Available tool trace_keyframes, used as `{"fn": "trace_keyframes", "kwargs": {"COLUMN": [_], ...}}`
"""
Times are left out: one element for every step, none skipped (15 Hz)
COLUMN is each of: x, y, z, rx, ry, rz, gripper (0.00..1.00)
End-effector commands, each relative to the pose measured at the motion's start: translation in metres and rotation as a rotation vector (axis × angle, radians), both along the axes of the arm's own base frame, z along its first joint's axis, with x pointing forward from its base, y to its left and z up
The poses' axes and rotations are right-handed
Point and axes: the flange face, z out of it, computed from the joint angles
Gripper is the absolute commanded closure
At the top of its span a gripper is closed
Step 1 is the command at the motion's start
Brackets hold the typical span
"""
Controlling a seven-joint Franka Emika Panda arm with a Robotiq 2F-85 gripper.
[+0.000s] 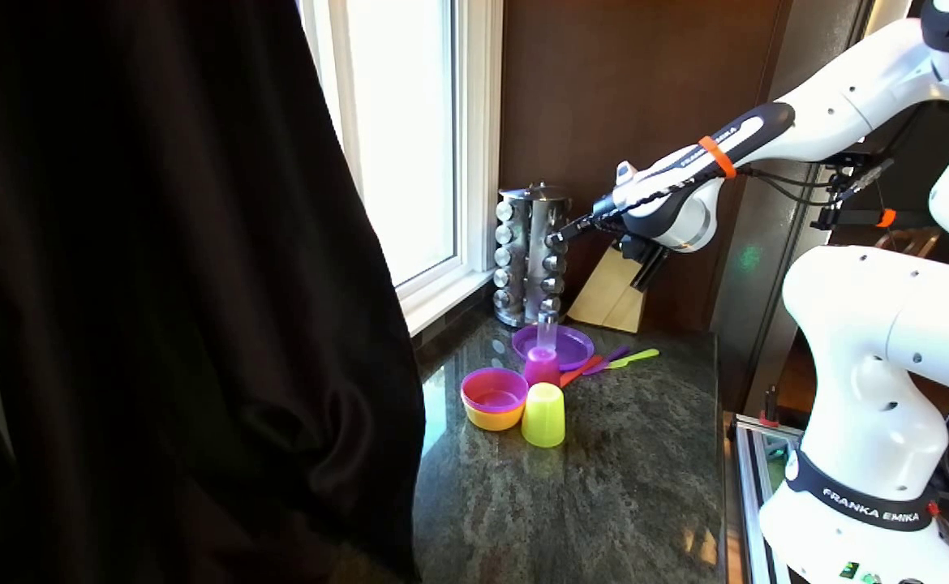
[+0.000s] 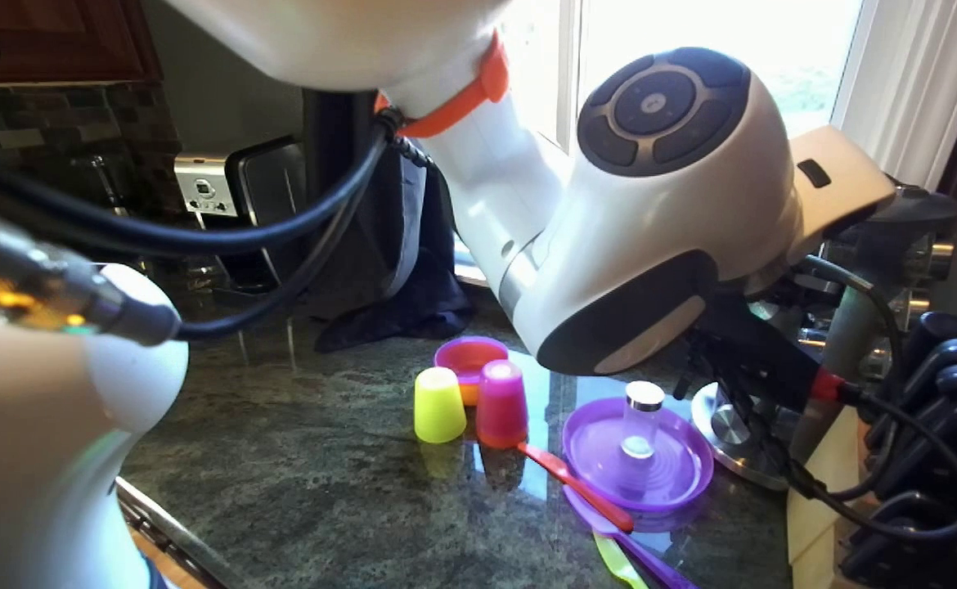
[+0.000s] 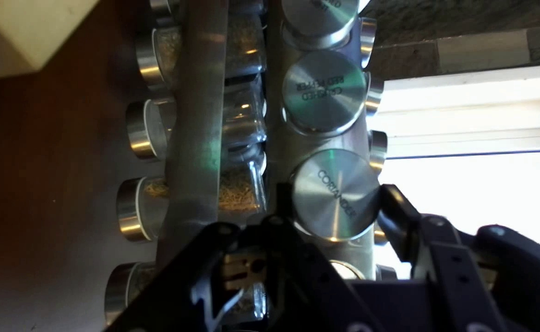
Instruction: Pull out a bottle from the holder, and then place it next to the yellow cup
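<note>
Hand [image 3: 338,197] closed snug on coriander jar [image 3: 332,177] by its lid, tips either side; jar in tall metal rack [image 1: 538,268], body hidden in wrist view. Ylw cup [image 1: 543,418] upside down on tabletop [image 1: 604,495], just beside magenta cup [image 2: 501,409] & stacked bowls [image 1: 493,419]. 2nd jar [image 2: 640,421], clear w/ silver lid up, on purple plate [image 2: 679,474].

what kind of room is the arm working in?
Looks like a kitchen, probably a home one: a spice rack and a wooden knife block stand on a dark countertop.
</note>
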Motion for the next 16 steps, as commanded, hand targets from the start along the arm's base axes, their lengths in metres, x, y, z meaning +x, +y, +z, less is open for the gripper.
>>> {"fn": "trace_keyframes", "kwargs": {"x": [-0.014,-0.014,-0.014,-0.015,-0.015,-0.014,-0.013,-0.013,-0.012,-0.011,-0.01,-0.01,-0.01,-0.01,-0.01,-0.009], "y": [-0.004,-0.003,-0.002,-0.002,-0.001,0.001,0.003,0.005,0.007,0.01,0.012,0.013,0.014,0.016,0.018,0.022], "z": [0.007,0.01,0.012,0.012,0.013,0.014,0.016,0.017,0.017,0.018,0.022,0.022,0.021,0.019,0.017,0.015], "rx": [-0.025,-0.038,-0.043,-0.043,-0.035,-0.033,-0.035,-0.028,-0.021,-0.011,-0.023,-0.026,-0.025,-0.022,-0.014,-0.008], "ry": [0.034,0.02,0.019,0.022,0.019,0.009,-0.004,-0.007,-0.011,-0.028,-0.065,-0.063,-0.067,-0.055,-0.046,-0.039], "rz": [-0.046,-0.023,-0.015,-0.015,-0.01,0.007,0.013,0.003,-0.005,-0.014,0.0,0.0,0.006,0.013,0.018,0.029], "gripper": [0.76,0.76,0.76,0.76,0.76,0.76,0.76,0.76,0.76,0.76,0.76,0.76,0.76,0.76,0.76,0.76]}}
